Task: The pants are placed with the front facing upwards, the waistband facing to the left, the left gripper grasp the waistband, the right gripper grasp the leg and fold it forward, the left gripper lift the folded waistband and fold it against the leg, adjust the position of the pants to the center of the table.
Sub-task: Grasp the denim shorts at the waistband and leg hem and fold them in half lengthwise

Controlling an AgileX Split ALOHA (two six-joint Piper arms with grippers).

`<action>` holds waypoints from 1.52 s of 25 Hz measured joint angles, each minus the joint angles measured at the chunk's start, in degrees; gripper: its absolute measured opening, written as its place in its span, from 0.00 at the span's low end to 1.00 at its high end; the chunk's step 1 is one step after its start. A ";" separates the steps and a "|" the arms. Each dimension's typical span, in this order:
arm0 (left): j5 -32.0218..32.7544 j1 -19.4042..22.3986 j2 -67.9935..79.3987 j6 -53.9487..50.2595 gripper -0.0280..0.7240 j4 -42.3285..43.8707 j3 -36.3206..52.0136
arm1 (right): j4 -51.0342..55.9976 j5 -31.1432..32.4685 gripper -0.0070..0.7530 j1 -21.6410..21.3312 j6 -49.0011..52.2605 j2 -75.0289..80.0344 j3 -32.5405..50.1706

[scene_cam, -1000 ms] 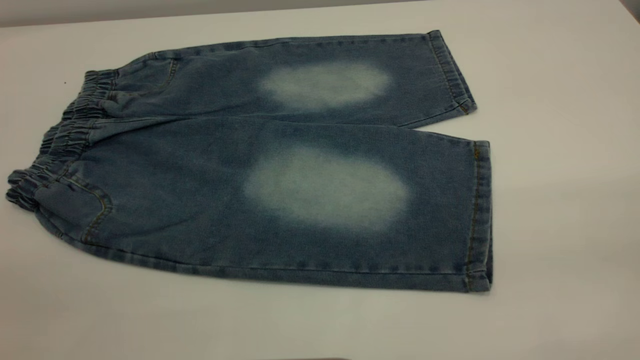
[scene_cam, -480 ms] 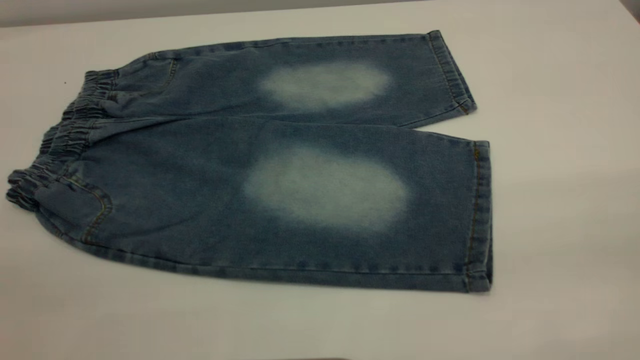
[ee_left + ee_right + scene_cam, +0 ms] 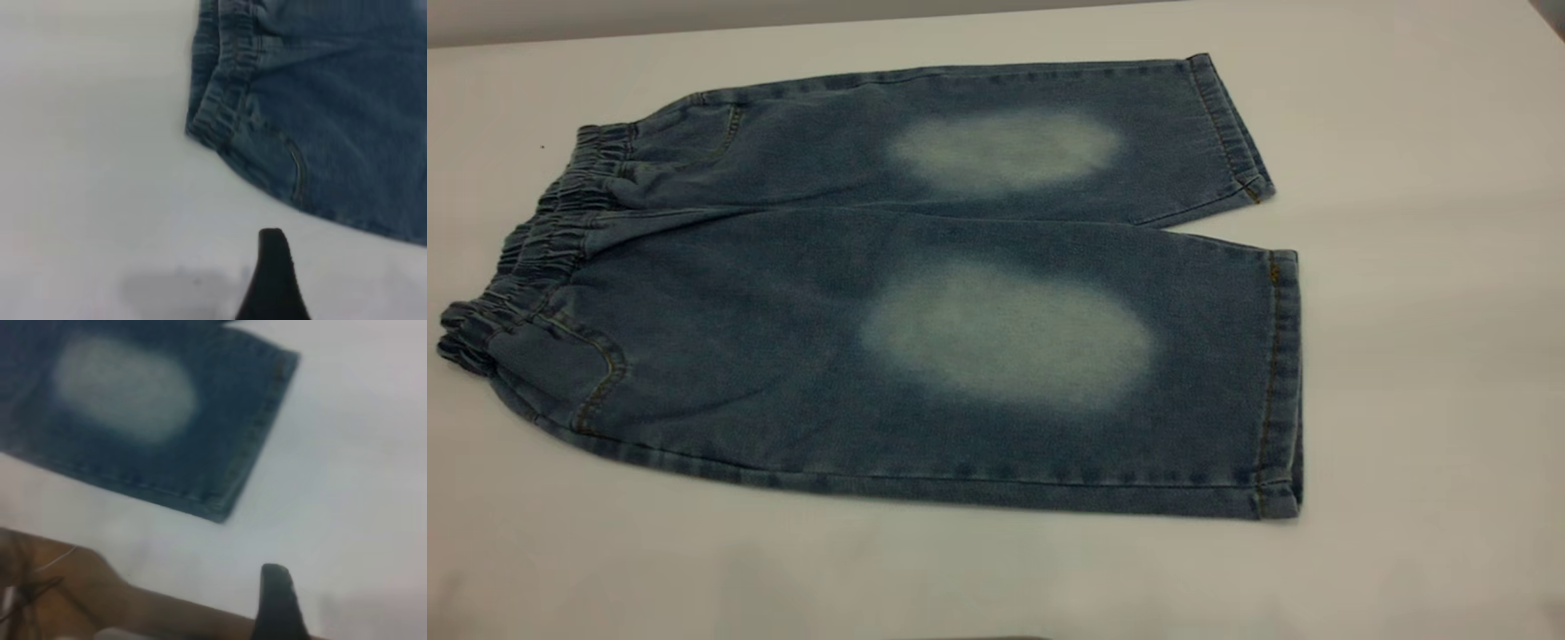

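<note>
The pants point(image 3: 783, 293) lie flat and spread on the white table point(image 3: 1423, 373), waistband point(image 3: 534, 249) at the left, cuffs at the right. The leg point(image 3: 1005, 338) with the large pale patch is the near one. Neither arm shows in the exterior view. In the left wrist view one black finger point(image 3: 272, 273) of my left gripper hovers over bare table, short of the waistband's point(image 3: 223, 100) near corner, nothing against it. In the right wrist view one black finger point(image 3: 277, 600) of my right gripper stands alone near the table's edge, off the leg's point(image 3: 127, 393) hemmed cuff corner point(image 3: 220, 510).
The other leg point(image 3: 1005, 151), with the smaller pale patch, lies on the far side. A front pocket seam point(image 3: 297, 173) curves just past the waistband corner. Beyond the table's near edge the right wrist view shows a brown surface point(image 3: 73, 587) with thin cables.
</note>
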 joint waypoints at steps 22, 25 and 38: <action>-13.75 6.84 57.60 -2.79 0.70 -1.11 -13.43 | 47.16 -17.30 0.58 0.00 -42.79 40.30 -0.19; -15.42 6.84 63.01 -2.79 0.70 -2.24 -14.65 | 49.91 -17.41 0.58 0.00 -45.62 41.23 -0.31; -19.61 6.84 75.32 -2.79 0.70 -8.30 -19.04 | 51.14 -17.63 0.58 0.00 -47.34 41.33 -0.46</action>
